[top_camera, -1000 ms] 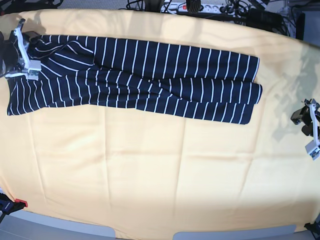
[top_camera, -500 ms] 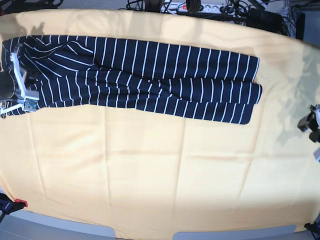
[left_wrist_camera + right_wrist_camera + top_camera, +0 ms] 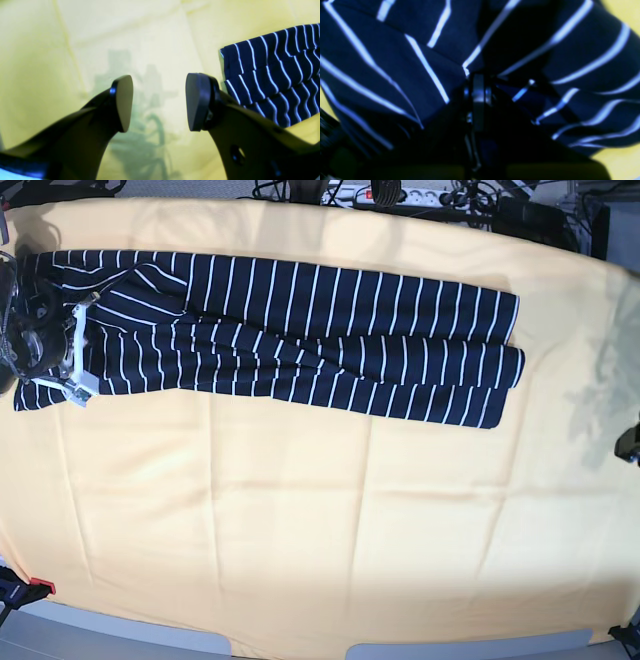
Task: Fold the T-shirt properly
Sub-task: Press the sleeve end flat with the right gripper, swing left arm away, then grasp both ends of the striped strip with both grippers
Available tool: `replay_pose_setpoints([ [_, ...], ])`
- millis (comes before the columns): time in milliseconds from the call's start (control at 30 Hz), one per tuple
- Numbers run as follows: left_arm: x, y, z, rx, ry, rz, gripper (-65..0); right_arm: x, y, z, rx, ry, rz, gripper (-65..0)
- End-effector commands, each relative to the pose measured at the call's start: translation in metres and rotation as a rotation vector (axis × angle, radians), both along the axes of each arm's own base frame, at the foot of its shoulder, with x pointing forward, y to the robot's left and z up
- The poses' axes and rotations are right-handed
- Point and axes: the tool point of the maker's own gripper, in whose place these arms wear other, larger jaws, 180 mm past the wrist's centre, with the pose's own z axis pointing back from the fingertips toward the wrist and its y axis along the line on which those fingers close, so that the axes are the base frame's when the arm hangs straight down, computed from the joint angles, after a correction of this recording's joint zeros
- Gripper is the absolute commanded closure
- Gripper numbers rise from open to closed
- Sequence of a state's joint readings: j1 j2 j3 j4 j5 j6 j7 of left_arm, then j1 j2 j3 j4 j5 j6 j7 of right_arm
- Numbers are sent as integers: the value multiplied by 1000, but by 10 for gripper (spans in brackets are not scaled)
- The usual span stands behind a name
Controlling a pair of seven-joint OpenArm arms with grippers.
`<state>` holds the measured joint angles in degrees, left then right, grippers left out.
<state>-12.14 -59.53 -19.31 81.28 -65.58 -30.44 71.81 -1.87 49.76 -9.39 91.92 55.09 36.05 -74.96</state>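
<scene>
Right arm: at the far left of the base view, reaching in over the left end of the T-shirt (image 3: 290, 330), its white-framed wrist angled down toward the fabric.
Right claw (image 3: 478, 86): clenched, the two pads pressed flat together with striped cloth bunched around the tips; folds of fabric crowd both sides, and whether a layer is pinched between the pads cannot be told.
Left arm: almost out of the base view, only a dark piece showing at the right edge, well apart from the shirt.
Left claw (image 3: 158, 101): released, its pads standing wide apart with nothing between them, hanging above the bare yellow cloth (image 3: 320, 520); the shirt's right end lies just beyond the right-hand finger.
T-shirt: dark navy with thin white stripes, folded into a long narrow band lying across the far half of the desk, left to right.
Shirt's right end: stacked layers with edges slightly staggered.
Shirt's left end: wrinkled, stripes running at different angles where a sleeve is folded in.
Surface: yellow cloth covering the whole desk, lightly creased.
</scene>
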Motion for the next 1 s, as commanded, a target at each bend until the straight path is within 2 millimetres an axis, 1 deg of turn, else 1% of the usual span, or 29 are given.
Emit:
replay_pose_setpoints([
  [0, 1, 4, 10, -15, -34, 17, -353, 5, -4, 3, 0, -15, -14, 0],
  [67, -6, 3, -4, -68, -25, 41, -353, 4, 1, -1, 17, -7, -23, 0],
  [233, -31, -14, -44, -206, 33, 63, -353, 4, 9, -4, 45, -8, -24, 0],
  [367, -46, -20, -78, -228, 80, 102, -353, 5, 10, -4, 49, -14, -22, 0],
  [467, -53, -24, -96, -246, 110, 141, -353, 4, 11, -3, 53, -15, 20, 0],
  [533, -55, -29, -102, -267, 117, 142, -353, 4, 11, -3, 52, -14, 20, 0],
  [700, -56, -46, -110, -338, 116, 139, -354, 4, 11, -3, 53, -15, 21, 0],
  [833, -57, -62, -117, -395, 119, 125, -398, 4, 11, -3, 53, -15, 20, 0],
  [967, -57, -77, -120, -464, 113, 120, -401, 4, 11, -3, 53, -15, 20, 0],
])
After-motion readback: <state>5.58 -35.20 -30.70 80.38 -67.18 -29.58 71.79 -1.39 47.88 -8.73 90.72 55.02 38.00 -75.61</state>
